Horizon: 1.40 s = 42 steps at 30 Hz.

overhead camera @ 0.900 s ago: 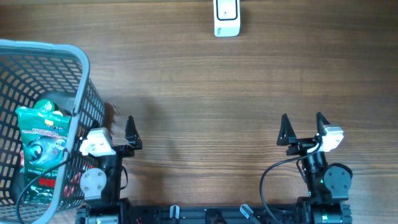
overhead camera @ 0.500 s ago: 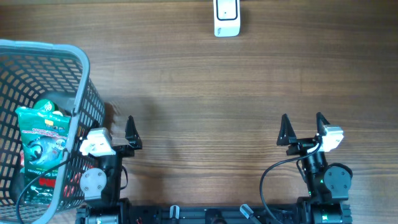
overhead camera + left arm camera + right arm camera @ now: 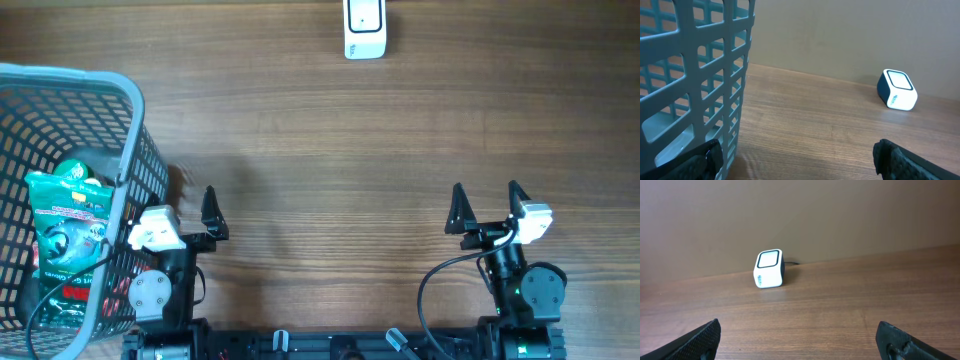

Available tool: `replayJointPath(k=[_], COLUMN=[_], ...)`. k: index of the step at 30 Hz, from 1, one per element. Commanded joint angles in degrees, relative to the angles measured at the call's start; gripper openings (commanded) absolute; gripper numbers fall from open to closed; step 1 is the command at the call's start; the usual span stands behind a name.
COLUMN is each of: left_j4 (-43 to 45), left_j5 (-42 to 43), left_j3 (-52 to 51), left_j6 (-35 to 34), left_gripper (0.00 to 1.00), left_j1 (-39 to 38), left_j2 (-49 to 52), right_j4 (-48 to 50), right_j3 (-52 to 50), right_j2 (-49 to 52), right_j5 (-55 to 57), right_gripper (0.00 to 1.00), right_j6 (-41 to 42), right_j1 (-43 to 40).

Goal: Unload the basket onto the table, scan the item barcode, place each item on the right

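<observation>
Both standing wide and empty, the left gripper (image 3: 188, 206) should lift over the basket (image 3: 90, 80) rim just to its left and pinch the green packet (image 3: 65, 225) inside by an edge, while the right gripper (image 3: 487, 205) leaves the scanner (image 3: 364, 28) far ahead unobstructed.

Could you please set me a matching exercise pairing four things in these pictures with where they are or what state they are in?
1. scanner
2. green bag
3. basket
4. right claw

A. open and empty
B. inside the basket
C. far edge of the table
D. left end of the table

Pairs: 1-C, 2-B, 3-D, 4-A
</observation>
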Motion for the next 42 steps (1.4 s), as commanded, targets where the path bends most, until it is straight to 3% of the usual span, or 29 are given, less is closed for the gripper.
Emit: replayJointPath(k=[1, 35, 42], left_j4=[0.1, 0.2, 3.0], left_j5=[-0.8, -0.8, 13.9], left_j3=[-0.6, -0.6, -0.6], left_j6=[-0.5, -0.5, -0.6], left_gripper=[1.00, 1.00, 1.00], left_j1=[0.4, 0.4, 0.2], left_j2=[-0.4, -0.4, -0.4], right_j4=[0.2, 0.2, 0.2], right_j3=[0.0, 0.0, 0.0], right_j2=[0.3, 0.3, 0.3], right_j5=[1.2, 1.2, 1.2], right_gripper=[1.00, 1.00, 1.00], right_j6=[0.6, 0.6, 0.6], right_j1=[-0.4, -0.4, -0.4])
